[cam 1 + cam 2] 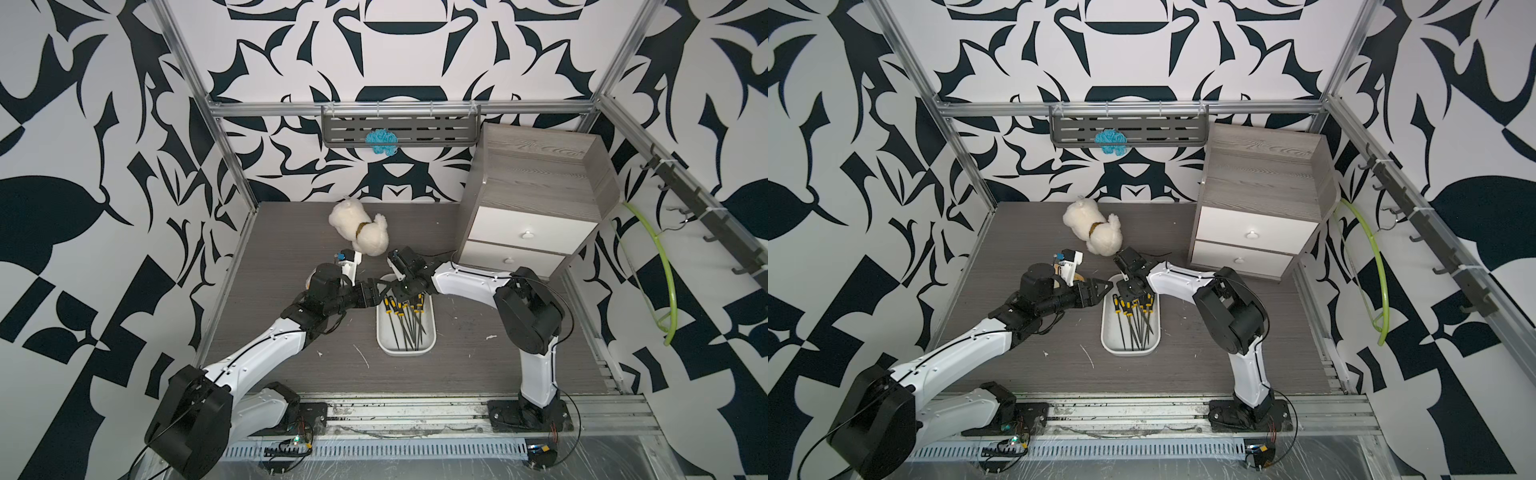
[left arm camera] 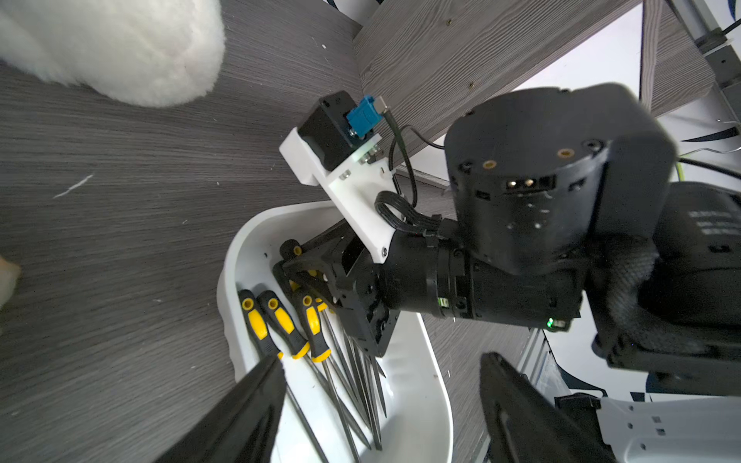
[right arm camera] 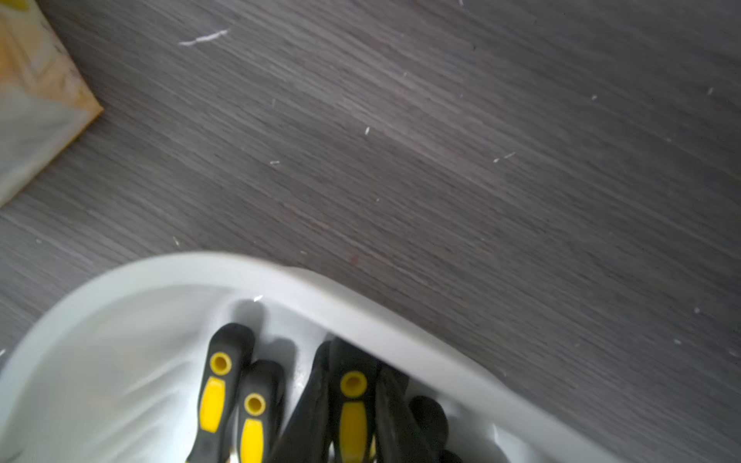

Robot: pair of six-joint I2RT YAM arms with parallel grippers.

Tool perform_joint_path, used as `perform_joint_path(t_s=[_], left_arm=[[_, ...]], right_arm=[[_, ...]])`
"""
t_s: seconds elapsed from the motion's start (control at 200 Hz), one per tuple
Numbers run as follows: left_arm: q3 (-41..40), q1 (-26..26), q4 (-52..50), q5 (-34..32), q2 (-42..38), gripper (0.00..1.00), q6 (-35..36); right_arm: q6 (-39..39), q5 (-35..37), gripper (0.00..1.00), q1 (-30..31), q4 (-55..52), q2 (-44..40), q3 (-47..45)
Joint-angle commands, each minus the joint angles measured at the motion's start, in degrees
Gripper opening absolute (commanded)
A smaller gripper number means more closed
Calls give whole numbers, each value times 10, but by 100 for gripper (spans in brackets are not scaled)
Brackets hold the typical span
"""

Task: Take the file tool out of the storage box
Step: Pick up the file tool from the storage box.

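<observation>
File tools (image 1: 405,320) with black-and-yellow handles lay heaped in the storage box (image 1: 406,354), which sat on the tabletop (image 1: 457,365) between the two arms in both top views. The right claw (image 1: 409,293) reached down into the box's far end, over the handles. The left claw (image 1: 380,287) hung just beside that end's corner, close to the right one, so a careless sideways move could knock the two together.

From the left wrist, the left claw (image 2: 383,360) stood spread wide and empty above the box, whose rim (image 2: 228,280) curved below it. The right claw (image 2: 298,276) was sunk among the handles. The thin shafts (image 2: 353,381) crossed one another, so lifting one would likely rake its neighbours up or out.

From the right wrist, the claw's dark fingers (image 3: 310,409) flanked one handle (image 3: 353,405) closely; whether they were pinching it I could not tell. Two more handles (image 3: 218,385) lay just beside it, touching each other. An off-centre grip could catch a second handle or let the rounded one slip free. The box looked light and might slide or tip if a file snagged its wall.
</observation>
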Motion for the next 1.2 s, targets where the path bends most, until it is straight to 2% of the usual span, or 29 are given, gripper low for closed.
perform_joint_path(t_s=[0.0,0.135,0.255,0.425,0.5,0.69,0.82,0.91,1.05,1.13,1.195], left_arm=[[17,-1,-9,6,-8,82,8],[16,-1,-10,6,-9,82,8],[15,0,-9,5,-10,82,7],[7,-1,26,34,0,82,-10],[-2,0,65,58,9,82,-30],[-29,-6,193,125,39,82,-79],[-25,-18,215,144,54,81,-70],[-29,-24,242,158,58,80,-70],[-49,-36,272,140,36,79,-72],[-52,-38,235,110,14,79,-70],[-46,-38,223,117,15,77,-63]], right_arm=[[-2,6,21,7,-11,-40,2],[-3,13,16,9,-10,-76,0],[-4,17,15,9,-12,-108,-9],[-3,-2,12,8,18,-174,-29],[-2,-33,11,4,32,-207,-33],[60,-91,7,-8,76,-279,-47],[136,-118,6,-24,137,-328,-84],[158,-122,4,-26,147,-340,-82],[165,-121,4,-27,152,-333,-71],[182,-134,4,-32,176,-328,-77],[192,-136,4,-32,192,-326,-78]])
